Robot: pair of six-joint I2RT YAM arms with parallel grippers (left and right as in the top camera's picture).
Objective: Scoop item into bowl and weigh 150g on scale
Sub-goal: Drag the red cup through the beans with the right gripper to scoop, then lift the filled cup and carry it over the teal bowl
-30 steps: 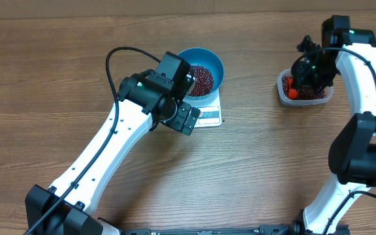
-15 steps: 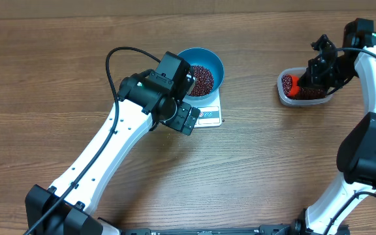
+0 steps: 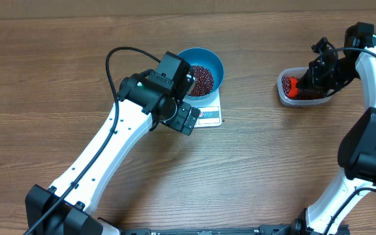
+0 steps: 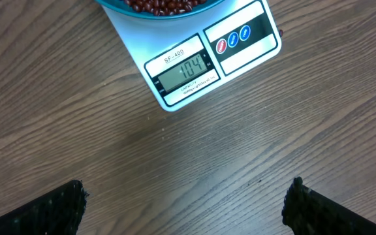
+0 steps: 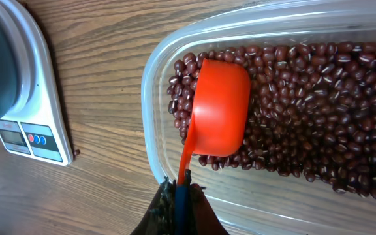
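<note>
The blue bowl (image 3: 204, 72) holds dark red-brown beans (image 3: 201, 78) and stands on the white scale (image 3: 209, 116). The left wrist view has the scale (image 4: 207, 65) with its display reading 104 and the bowl's rim (image 4: 162, 5) at the top edge. My left gripper (image 4: 185, 209) hangs open over bare wood just in front of the scale. My right gripper (image 5: 178, 199) is shut on the handle of an orange scoop (image 5: 220, 108), whose cup lies rounded side up on the beans (image 5: 318, 98) in the clear tub (image 5: 152, 130). Overhead, the scoop (image 3: 292, 87) sits at the tub's left end.
The clear tub (image 3: 303, 101) stands at the right side of the table, well apart from the scale. The right wrist view shows the scale's corner (image 5: 34, 104) at the left. A stray bean (image 4: 281, 32) lies beside the scale. The left arm (image 3: 109, 143) crosses the table's left middle.
The right arm has shifted to the right over the tub, uncovering the orange scoop at its left end. The left arm, bowl and scale have not moved.
</note>
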